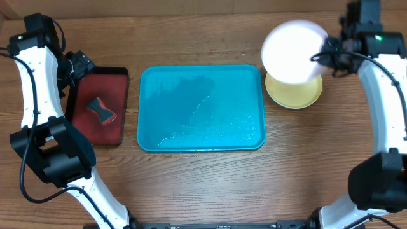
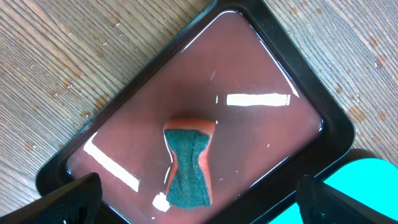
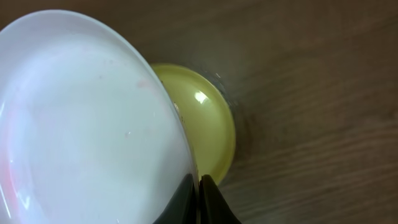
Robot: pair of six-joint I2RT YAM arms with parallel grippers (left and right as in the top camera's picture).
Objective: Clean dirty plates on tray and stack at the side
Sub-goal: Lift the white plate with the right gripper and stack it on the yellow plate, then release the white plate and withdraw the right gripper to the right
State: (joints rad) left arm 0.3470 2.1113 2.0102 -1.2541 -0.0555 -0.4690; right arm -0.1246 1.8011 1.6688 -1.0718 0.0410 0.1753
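My right gripper (image 1: 320,56) is shut on the rim of a white plate (image 1: 294,51) and holds it tilted above a yellow-green plate (image 1: 296,94), which lies on the wood tabletop to the right of the tray. In the right wrist view the white plate (image 3: 87,124) covers most of the yellow-green plate (image 3: 208,124), and my gripper (image 3: 199,186) pinches its edge. A faint pink tinge shows on the white plate. The turquoise tray (image 1: 201,108) holds no plates and looks wet. My left gripper (image 1: 79,67) hangs open over the dark-red tray.
A narrow dark-red tray (image 2: 186,106) with a black rim lies left of the turquoise tray, filled with shallow liquid. A green-and-orange sponge (image 2: 189,165) lies in it, below my open left gripper (image 2: 199,208). Both arms flank the table edges.
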